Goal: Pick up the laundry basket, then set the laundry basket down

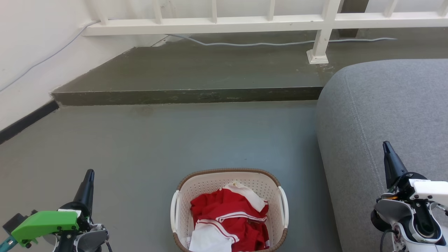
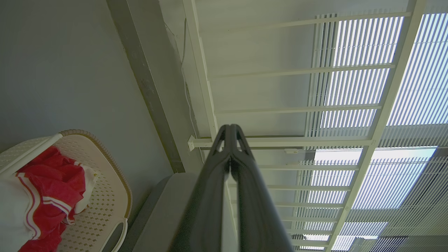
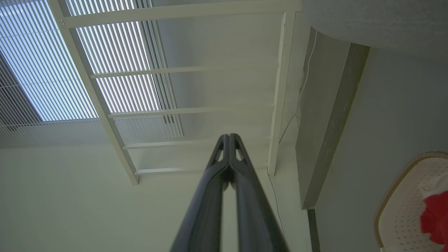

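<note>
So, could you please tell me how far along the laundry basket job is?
Nothing looks done yet: the laundry basket sits on the grey floor, red and white clothes inside, its handles free. In hand: the left claw and right claw are shut, poised either side, apart from it. Remaining: grasp, lift, set down.

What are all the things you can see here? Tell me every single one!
laundry basket: one, cream-white with a brown rim, on the floor, low in the middle
clothes: a heap, red and white, inside the basket
sofa: one, grey, on the right
step: one, dark grey, beyond the basket
railing: one, white, on the step
cable: one, grey, under the railing
blinds: white, behind the railing
left hand: one, dark, shut, lower left
right hand: one, dark, shut, lower right
</note>
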